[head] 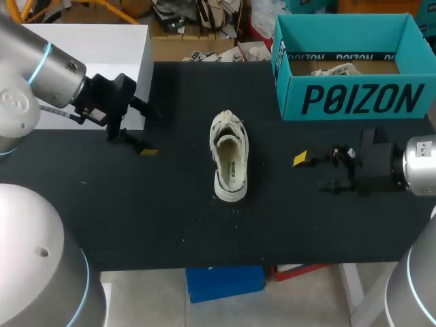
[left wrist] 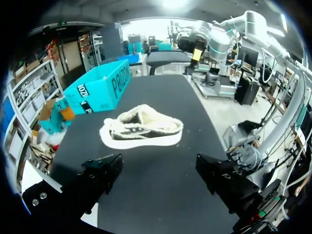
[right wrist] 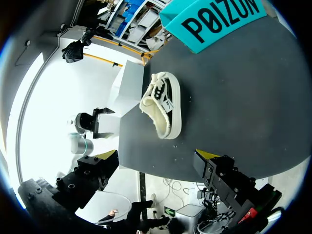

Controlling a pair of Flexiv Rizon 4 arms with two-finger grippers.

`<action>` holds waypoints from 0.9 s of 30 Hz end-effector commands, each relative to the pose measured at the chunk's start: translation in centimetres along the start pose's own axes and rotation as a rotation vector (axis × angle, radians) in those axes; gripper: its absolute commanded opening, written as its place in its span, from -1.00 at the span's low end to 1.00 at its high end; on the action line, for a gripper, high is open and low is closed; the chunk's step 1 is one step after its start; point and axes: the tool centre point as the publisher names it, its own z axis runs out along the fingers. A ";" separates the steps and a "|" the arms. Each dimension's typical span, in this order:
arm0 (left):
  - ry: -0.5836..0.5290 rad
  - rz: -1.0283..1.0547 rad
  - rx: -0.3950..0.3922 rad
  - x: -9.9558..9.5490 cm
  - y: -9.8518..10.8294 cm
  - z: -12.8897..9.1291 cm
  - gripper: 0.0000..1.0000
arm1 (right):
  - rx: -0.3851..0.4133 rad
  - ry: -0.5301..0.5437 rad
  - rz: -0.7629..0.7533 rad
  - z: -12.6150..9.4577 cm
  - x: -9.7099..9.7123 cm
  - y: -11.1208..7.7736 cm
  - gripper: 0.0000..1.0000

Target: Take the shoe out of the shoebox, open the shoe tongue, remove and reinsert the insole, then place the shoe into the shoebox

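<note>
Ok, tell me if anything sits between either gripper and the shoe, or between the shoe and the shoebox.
Nothing visible does. The shoe lies alone on the black table, with only bare surface between it and the left gripper, the right gripper and the open-topped shoebox.

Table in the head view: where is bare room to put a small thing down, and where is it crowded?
The table is bare along its near edge and between the shoe and the left gripper. The gap from shoe to right gripper is free too. The far right corner is crowded: the shoebox stands there.
</note>
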 end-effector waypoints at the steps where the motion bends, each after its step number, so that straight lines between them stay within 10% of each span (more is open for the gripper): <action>1: -0.036 -0.001 -0.002 0.5 0.0 -0.1 1.00 | -0.001 -0.003 0.001 0.1 0.1 0.0 1.00; 18: -0.054 0.017 -0.039 -0.9 -0.4 1.0 1.00 | -0.001 -0.003 0.001 0.1 0.1 0.0 1.00; 19: -0.067 0.024 -0.056 -2.1 -0.8 2.0 0.87 | -0.001 -0.003 0.001 0.1 0.1 0.0 1.00; 20: -0.055 0.024 -0.057 -3.0 -1.4 2.9 -0.02 | -0.001 -0.003 0.001 0.1 0.1 0.0 1.00; 22: -0.020 0.027 -0.042 -4.2 -2.4 4.6 -1.00 | -0.001 -0.003 0.001 0.1 0.1 0.0 1.00; 27: 0.073 0.051 -0.017 -5.6 -4.1 7.8 -1.00 | -0.001 -0.003 0.001 0.1 0.1 0.0 1.00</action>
